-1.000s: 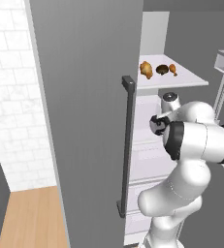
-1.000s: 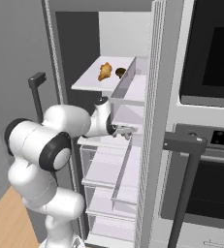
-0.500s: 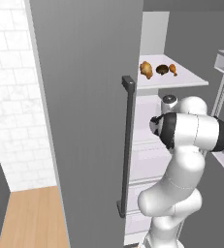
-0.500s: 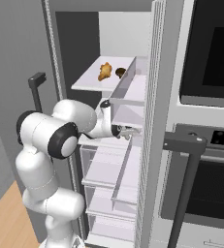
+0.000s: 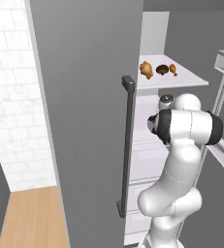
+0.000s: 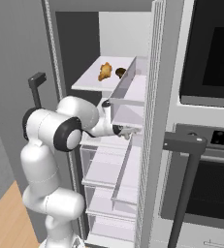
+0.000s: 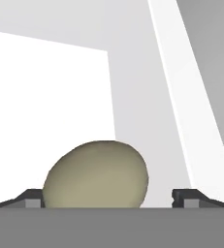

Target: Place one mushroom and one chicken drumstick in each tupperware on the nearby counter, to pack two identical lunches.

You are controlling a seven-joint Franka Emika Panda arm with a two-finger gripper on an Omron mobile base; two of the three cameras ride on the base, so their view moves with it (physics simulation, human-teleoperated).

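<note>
Pale-tan mushroom (image 7: 96,174) sits between the wide-open fingers (image 7: 190,197), ungripped, on a fridge shelf below the shelf (image 5: 191,80) holding a drumstick (image 5: 145,69). Closing off-centre could squirt the round cap away.

Pale tan mushroom (image 7: 96,174) btwn wide-apart fingertips (image 7: 32,196).

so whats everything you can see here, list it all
drumsticks: two, orange-brown, upper fridge shelf
dark mushroom: one, dark brown, between the drumsticks on that shelf
pale mushroom: one, tan, between the claw's tips, not gripped
fridge doors: two, grey, swung open, dark handles
oven: one, black glass, right of the fridge
floor: light wood, lower left
arm: one, white, reaching into the fridge
claw: one, dark tips, open
</note>
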